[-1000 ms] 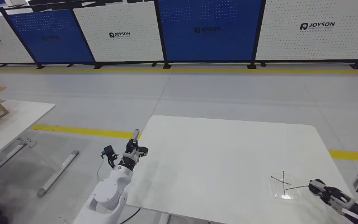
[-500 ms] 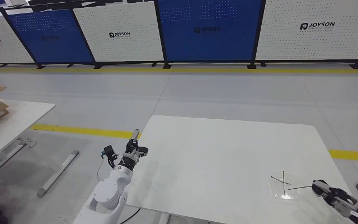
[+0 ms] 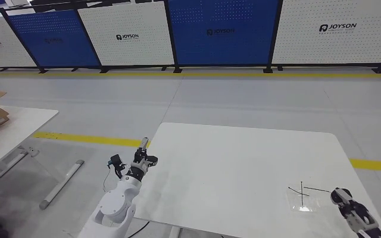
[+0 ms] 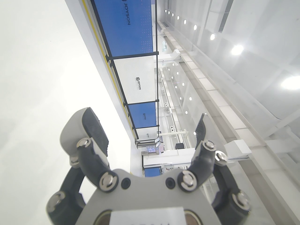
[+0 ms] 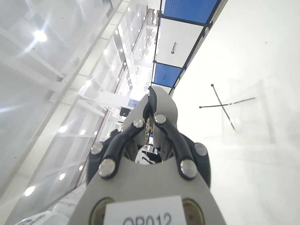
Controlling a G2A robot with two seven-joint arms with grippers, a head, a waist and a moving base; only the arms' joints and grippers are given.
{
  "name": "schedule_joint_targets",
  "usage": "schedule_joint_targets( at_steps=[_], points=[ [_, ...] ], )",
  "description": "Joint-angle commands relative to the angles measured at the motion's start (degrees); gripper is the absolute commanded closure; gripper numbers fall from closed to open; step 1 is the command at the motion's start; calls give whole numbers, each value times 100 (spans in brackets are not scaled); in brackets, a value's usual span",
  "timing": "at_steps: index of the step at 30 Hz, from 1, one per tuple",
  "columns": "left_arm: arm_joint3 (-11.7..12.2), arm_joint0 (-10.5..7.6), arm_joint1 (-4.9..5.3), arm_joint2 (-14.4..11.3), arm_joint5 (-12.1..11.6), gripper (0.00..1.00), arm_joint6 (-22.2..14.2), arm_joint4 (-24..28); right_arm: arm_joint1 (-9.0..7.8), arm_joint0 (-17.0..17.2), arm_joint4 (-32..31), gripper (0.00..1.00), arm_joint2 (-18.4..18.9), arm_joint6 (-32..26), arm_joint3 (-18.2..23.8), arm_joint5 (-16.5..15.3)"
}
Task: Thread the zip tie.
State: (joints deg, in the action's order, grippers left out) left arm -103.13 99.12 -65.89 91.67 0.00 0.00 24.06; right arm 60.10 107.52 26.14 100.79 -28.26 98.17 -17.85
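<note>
Two thin black zip ties lie crossed on the white table near its front right corner; the right wrist view shows the same crossed pair. A third zip tie juts from my right gripper toward the crossed pair, its free end over them. That gripper is shut on it, and its fingers are pressed together. My left gripper hovers at the table's left edge, far from the ties, and stands open with nothing between its fingers.
A clear plastic sheet or bag lies under the crossed ties, faintly seen as a transparent sheet. The table's front and right edges run close to my right gripper. Blue and white pegboard panels stand far behind.
My right gripper has drawn slightly toward the table's right front corner, and the held zip tie's free end swung toward the far side, over the crossed pair. The left arm stayed still.
</note>
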Motion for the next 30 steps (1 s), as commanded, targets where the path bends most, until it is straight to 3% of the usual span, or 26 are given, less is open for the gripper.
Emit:
schedule_joint_targets(
  at_steps=[1,16,22,24,26,30],
  points=[
    [0,0,0,0,0,0,0,0,4,7,6,100,-29,13,23,19],
    [0,0,0,0,0,0,0,0,14,-25,-18,100,-64,85,44,45],
    [0,0,0,0,0,0,0,0,107,-92,-118,100,-496,629,657,11],
    [0,0,0,0,0,0,0,0,144,-146,-327,100,-760,872,840,142],
    [0,0,0,0,0,0,0,0,173,-279,-530,100,-990,1068,832,292],
    [0,0,0,0,0,0,0,0,173,-279,-530,100,-990,1068,832,292]
  ],
)
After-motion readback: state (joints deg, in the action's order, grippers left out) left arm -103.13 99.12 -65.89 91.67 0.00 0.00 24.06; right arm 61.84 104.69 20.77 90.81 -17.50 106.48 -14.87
